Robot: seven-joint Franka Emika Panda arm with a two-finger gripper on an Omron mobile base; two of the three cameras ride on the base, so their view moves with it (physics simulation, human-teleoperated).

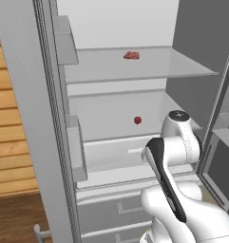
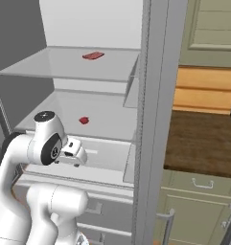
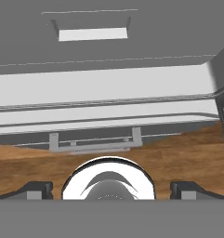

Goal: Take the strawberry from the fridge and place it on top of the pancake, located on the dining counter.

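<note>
step: reaching into the open fridge (image 1: 111,28) for the strawberry (image 1: 138,120); nothing picked yet.
my hand (image 3: 111,189): fingers spread wide, empty, pointing down at the lower drawers and the floor.
strawberry: on the middle clear shelf (image 1: 101,123), alone; the flatter pinkish lump (image 1: 131,55) lies on the shelf above.
strawberry from my hand: up at about 11 o'clock in the left base view, well apart.
next move: I judge I must lift, tilt forward, and straddle the berry.
</note>
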